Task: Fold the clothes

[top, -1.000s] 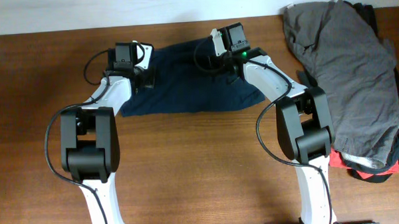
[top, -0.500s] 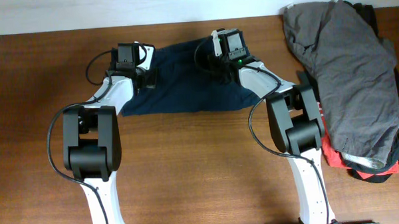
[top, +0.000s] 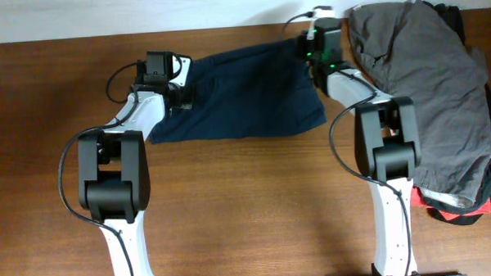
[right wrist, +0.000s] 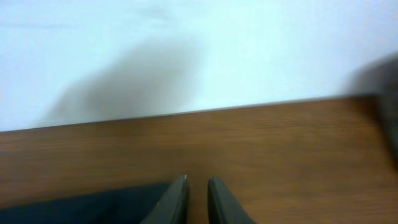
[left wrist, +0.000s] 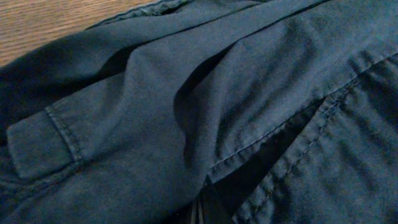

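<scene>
The left gripper (top: 177,94) sits on the navy garment (top: 244,101), with cloth directly beneath it; its jaws are shut. The right gripper (right wrist: 196,180) has its fingers almost together, with the garment's far corner beside them, not between them. Recommendation: grip that edge and hold it taut and level, clear of the grey pile (top: 432,82) beyond the right gripper.

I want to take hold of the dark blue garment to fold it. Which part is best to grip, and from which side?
The dark blue garment is probably best gripped at its near right corner, coming from above on the right. That corner lies flat on the table with wood showing around it, whereas the middle offers no edge.
</scene>
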